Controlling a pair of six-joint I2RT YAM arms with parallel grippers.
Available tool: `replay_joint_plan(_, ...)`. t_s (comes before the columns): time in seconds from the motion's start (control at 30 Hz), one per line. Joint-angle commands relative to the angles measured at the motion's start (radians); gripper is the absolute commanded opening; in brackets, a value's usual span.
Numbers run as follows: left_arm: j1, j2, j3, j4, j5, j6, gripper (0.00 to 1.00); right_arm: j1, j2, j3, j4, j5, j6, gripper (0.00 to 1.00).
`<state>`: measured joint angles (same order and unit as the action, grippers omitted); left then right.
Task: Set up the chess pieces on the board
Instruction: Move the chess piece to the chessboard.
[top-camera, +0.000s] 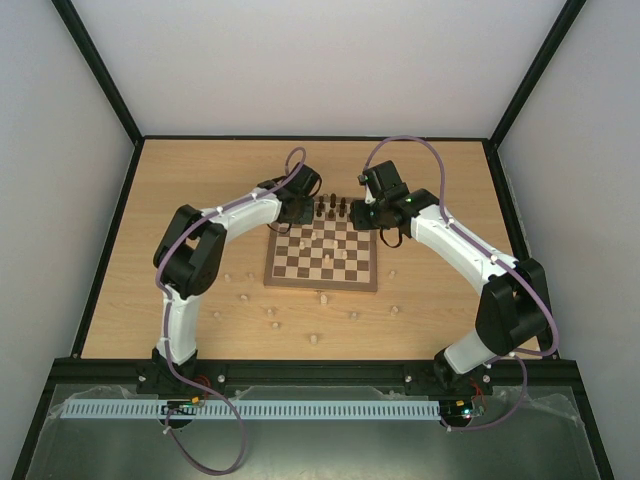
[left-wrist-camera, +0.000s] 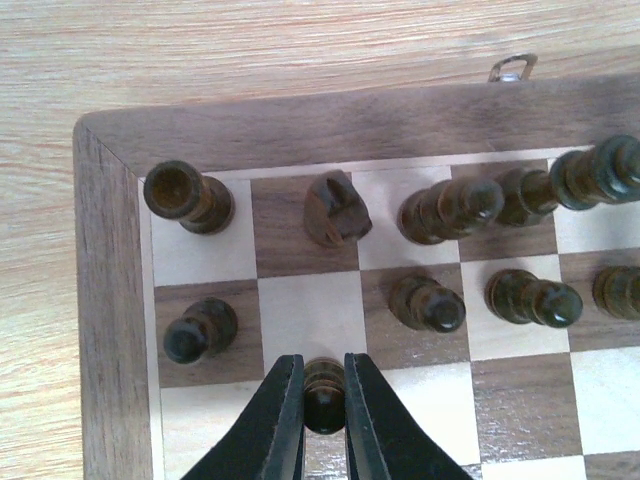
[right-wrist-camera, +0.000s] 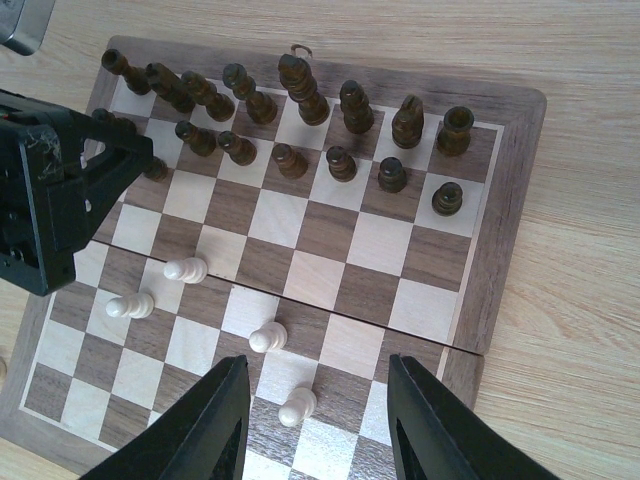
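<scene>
Readable text: none | board (right-wrist-camera: 330, 232): plain checks, no letters or numbers | chess pieces (right-wrist-camera: 341, 162): unmarked | tabletop (top-camera: 440, 180): no labels or signs

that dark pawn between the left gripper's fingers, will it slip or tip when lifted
Probably stiff and light: the dark pawn looks like small turned wood. Its rounded, glossy head sits between the left gripper's smooth fingers, so it might twist or slip. Set down upright, it would likely stay standing, being flat-based like the neighbouring pawn.
</scene>
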<state>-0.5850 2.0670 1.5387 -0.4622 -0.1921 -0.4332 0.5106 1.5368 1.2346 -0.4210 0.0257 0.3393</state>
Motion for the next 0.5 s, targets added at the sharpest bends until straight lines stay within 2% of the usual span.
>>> replay_joint_plan(0.0,0.017,0.024,0.051,-0.039,-0.024,0.011,0.02,-0.001,0.007,-0.017,-0.012,-0.008,-0.014,0.39)
replay_joint_plan(0.47,0.026,0.039,0.074,-0.028,-0.001,0.02,0.02,-0.002,0.01,-0.017,-0.009,-0.009,-0.014,0.38)
